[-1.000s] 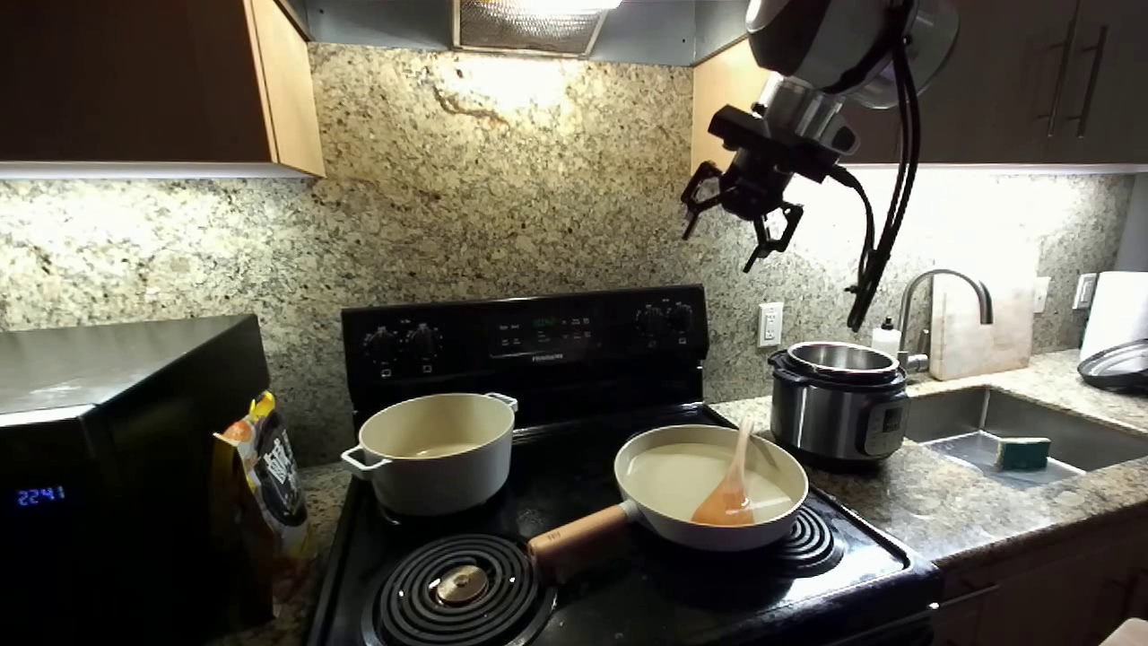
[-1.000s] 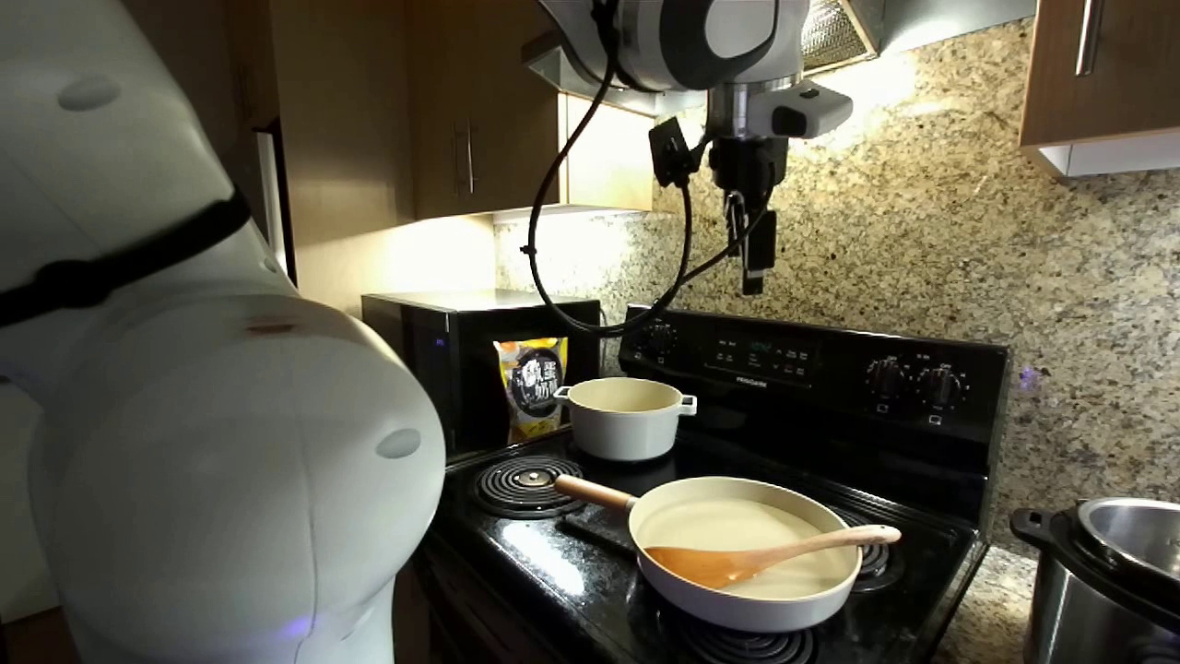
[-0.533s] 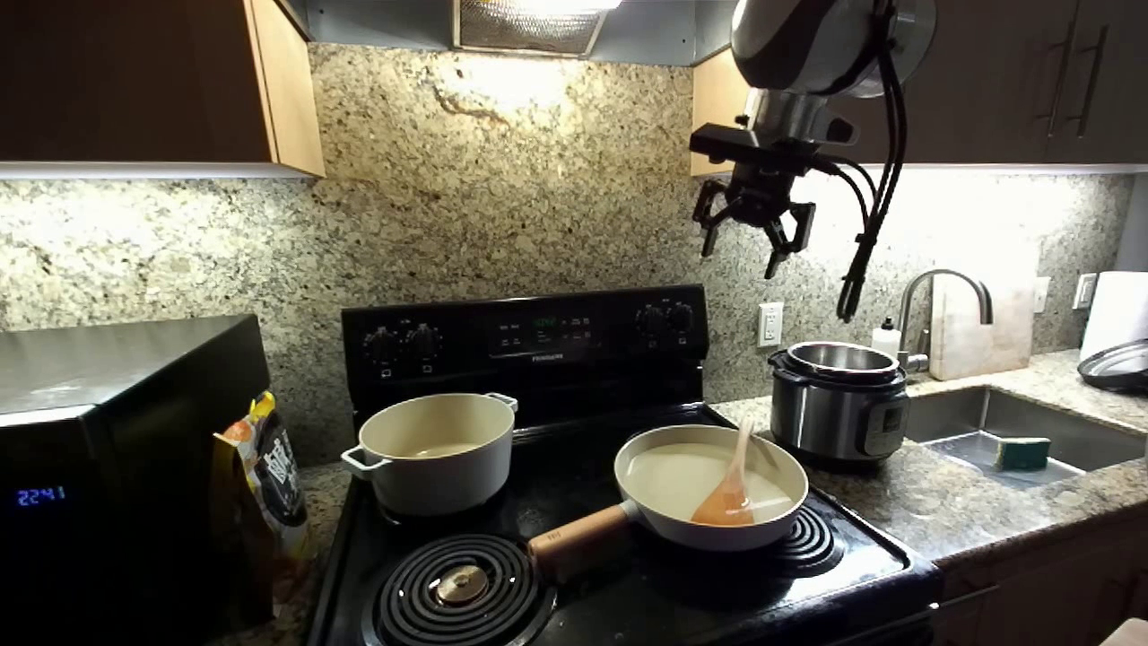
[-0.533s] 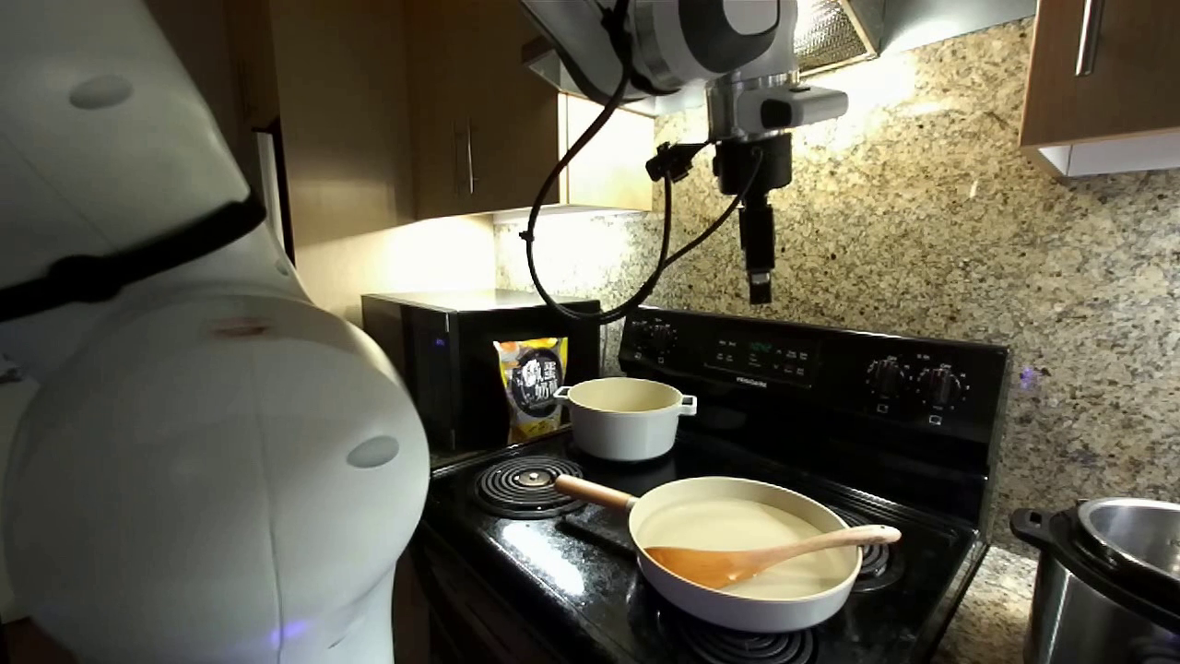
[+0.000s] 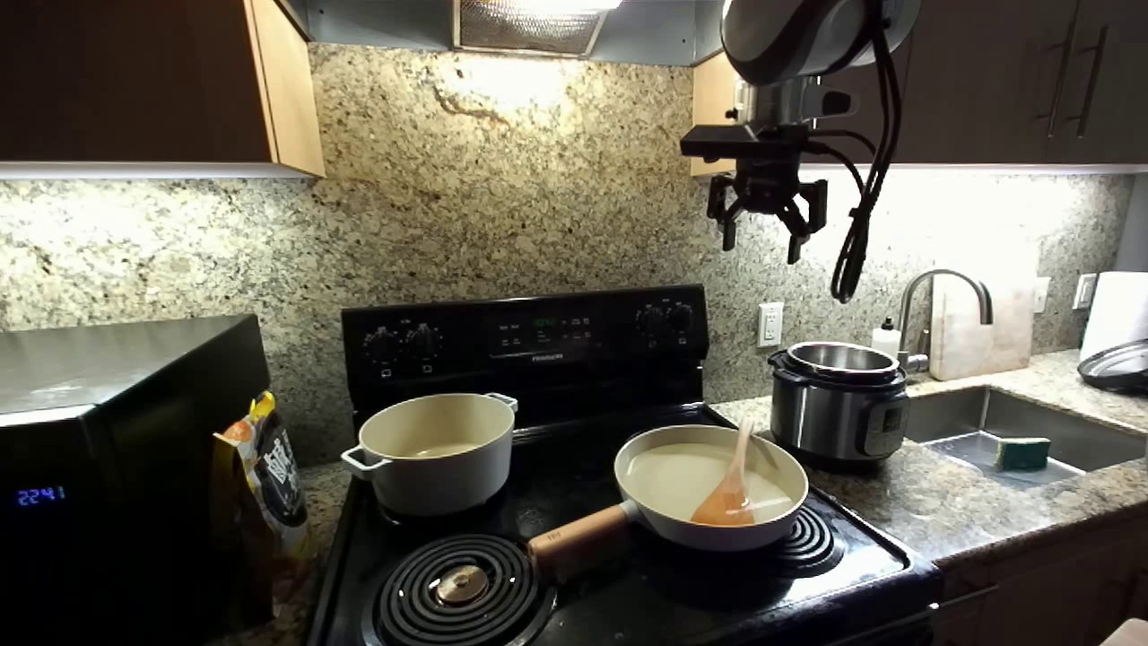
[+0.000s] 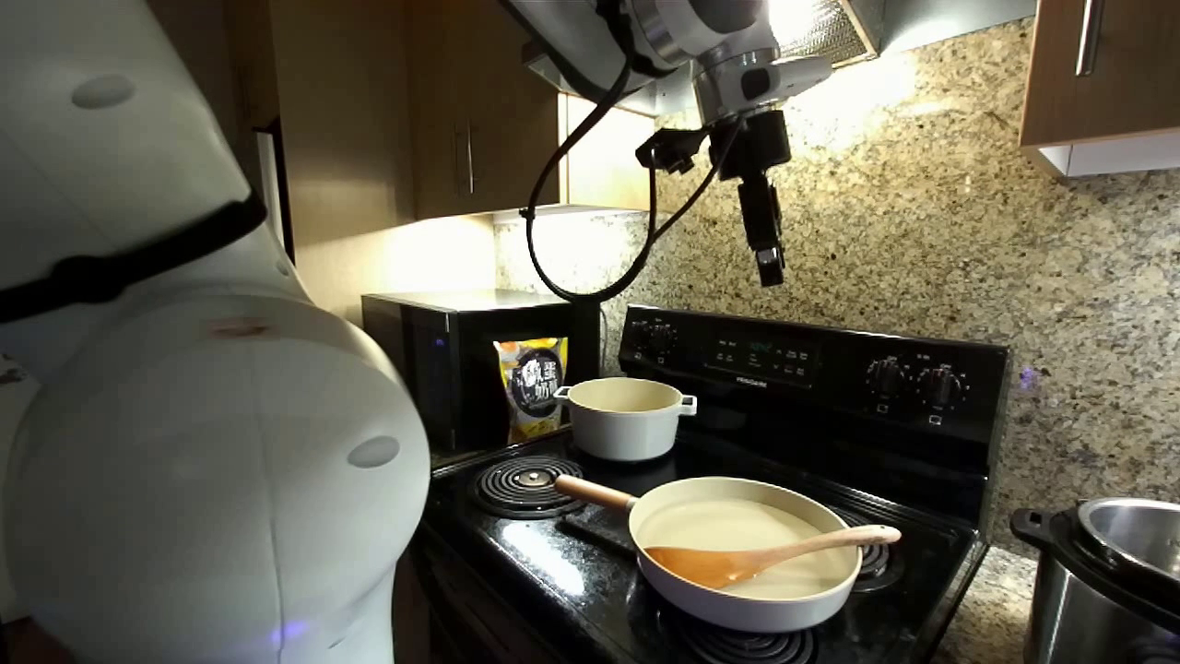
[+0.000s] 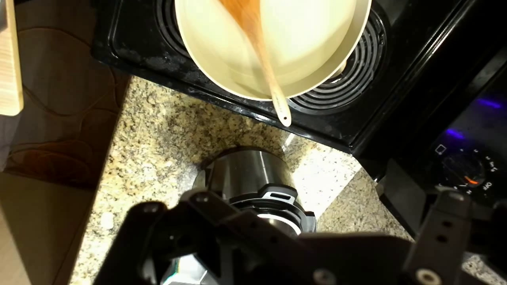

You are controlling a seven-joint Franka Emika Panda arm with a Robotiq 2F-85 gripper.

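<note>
Two black fingers of the end effector stand wide apart, and we see them hanging in the air, pointing down, well above the stovetop and the tabletop. From the wrist view we find the multicooker below, partly hidden behind the fingers; it stands open-topped on the tabletop, just beside the stovetop's right edge as we face the control panel. Near that same edge sits a pan, over both right-hand coils, its handle pointing toward the stovetop's front left corner. We see a wooden spatula lying in the pan, its handle end crossing the rim toward the stovetop's right edge. Whether the pan holds liquid, we cannot tell. Near the stovetop's back left corner stands a white pot. Past the left edge, we make out a snack bag upright on the tabletop, just beside a black appliance. Beyond the multicooker, a sink is set into the tabletop, with a green sponge in it and a faucet above.
</note>
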